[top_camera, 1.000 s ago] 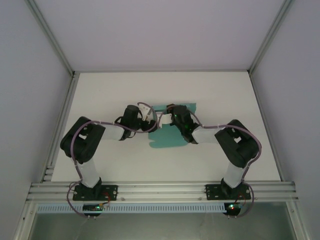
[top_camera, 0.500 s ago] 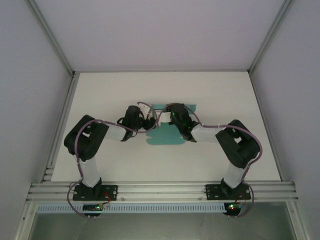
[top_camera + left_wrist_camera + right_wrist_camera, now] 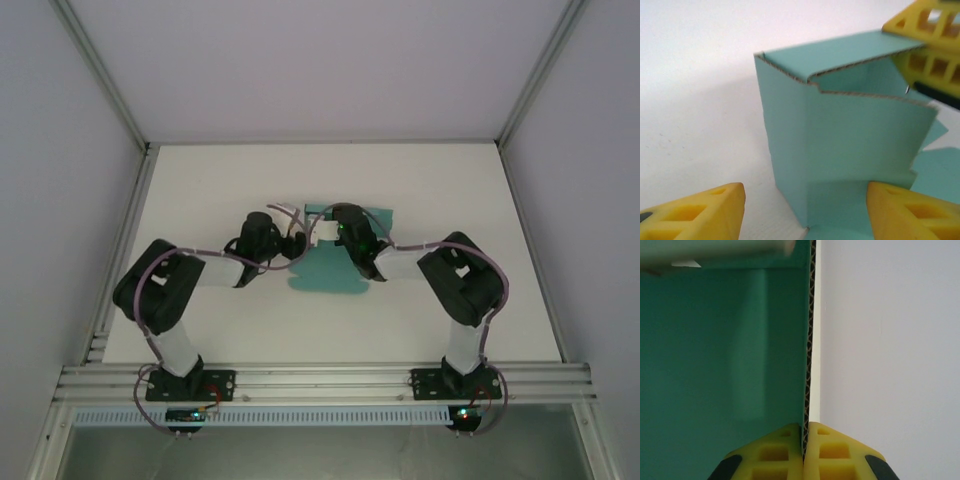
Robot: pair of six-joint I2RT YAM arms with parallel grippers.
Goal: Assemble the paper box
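- Found left base [image 3: 185, 385] and right base [image 3: 462, 385] bolted side by side at the near edge of the table [image 3: 300, 335].
- Noted left arm [image 3: 190, 275] with its elbow out toward the table's left edge and its forearm extended inward toward the centre.
- Noted right arm [image 3: 450, 280] mirrored: elbow toward the right edge, forearm angled inward and toward the far edge.
- Observed left gripper [image 3: 805, 197] with yellow left fingers [image 3: 700, 210] parted, both outside the paper box [image 3: 840, 145], facing a corner of it. Could not confirm contact.
- Observed right gripper [image 3: 806, 430] with yellow right fingers [image 3: 775, 452] pressed together on the edge of a paper box panel.
- Recorded both grippers close together near the table's centre, tips facing each other.
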